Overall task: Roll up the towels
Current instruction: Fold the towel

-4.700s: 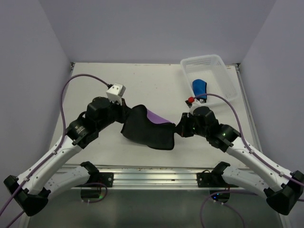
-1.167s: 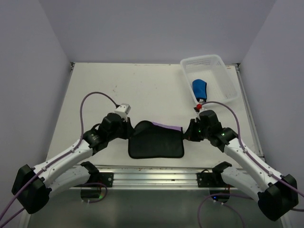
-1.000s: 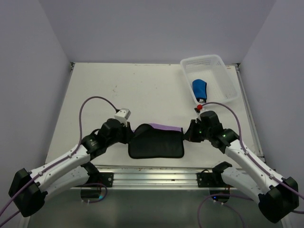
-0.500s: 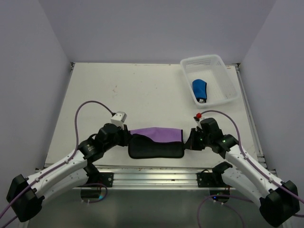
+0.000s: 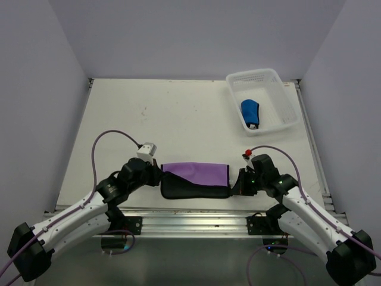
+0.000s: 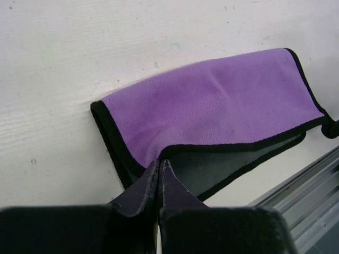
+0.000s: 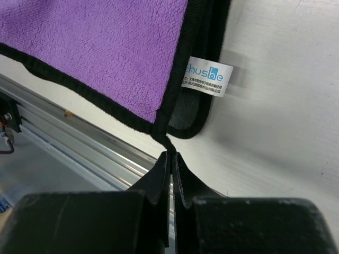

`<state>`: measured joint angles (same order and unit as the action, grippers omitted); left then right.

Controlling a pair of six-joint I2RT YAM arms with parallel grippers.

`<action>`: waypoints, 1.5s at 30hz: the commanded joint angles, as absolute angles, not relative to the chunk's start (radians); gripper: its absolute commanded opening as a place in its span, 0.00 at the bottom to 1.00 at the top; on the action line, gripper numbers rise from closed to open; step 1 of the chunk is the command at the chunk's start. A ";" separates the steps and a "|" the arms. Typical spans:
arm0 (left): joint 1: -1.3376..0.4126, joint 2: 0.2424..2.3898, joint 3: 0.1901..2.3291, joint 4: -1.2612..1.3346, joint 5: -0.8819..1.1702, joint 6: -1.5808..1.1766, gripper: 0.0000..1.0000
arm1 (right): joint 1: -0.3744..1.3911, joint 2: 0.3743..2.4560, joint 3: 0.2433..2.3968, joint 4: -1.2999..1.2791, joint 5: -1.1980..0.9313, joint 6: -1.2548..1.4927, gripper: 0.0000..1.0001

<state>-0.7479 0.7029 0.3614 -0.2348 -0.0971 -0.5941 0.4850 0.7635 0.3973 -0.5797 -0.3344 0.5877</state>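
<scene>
White table [image 5: 178,113], pale walls: the purple towel [image 5: 199,174] lies folded over itself at the lower centre of the overhead frame, its dark underside showing along the near side. The left gripper [image 6: 159,165] has its fingers pressed together on the black hem at the towel's left end. The right gripper [image 7: 170,156] pinches the hem at the right corner, near a white label [image 7: 208,75]. The blue towel [image 5: 250,111] lies in the basket [image 5: 256,74], upper right.

You have the purple towel [image 5: 196,176] at the near edge: black hem, dark grey underside, white label [image 7: 208,76] with blue lettering. Far right, a bright blue towel [image 5: 250,111] in the white perforated basket [image 5: 255,73].
</scene>
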 commanded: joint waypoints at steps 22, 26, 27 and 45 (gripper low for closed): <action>-0.798 0.555 0.281 -0.228 -0.092 -0.676 0.00 | 0.486 0.739 0.400 -0.653 -0.406 0.572 0.00; -0.802 0.578 0.288 -0.245 -0.117 -0.695 0.00 | 0.495 0.759 0.397 -0.644 -0.413 0.572 0.00; -0.802 0.586 0.288 -0.244 -0.115 -0.696 0.00 | 0.499 0.765 0.396 -0.641 -0.414 0.572 0.00; -0.833 0.477 0.273 -0.262 -0.160 -0.710 0.00 | 0.522 0.769 0.411 -0.683 -0.347 0.586 0.00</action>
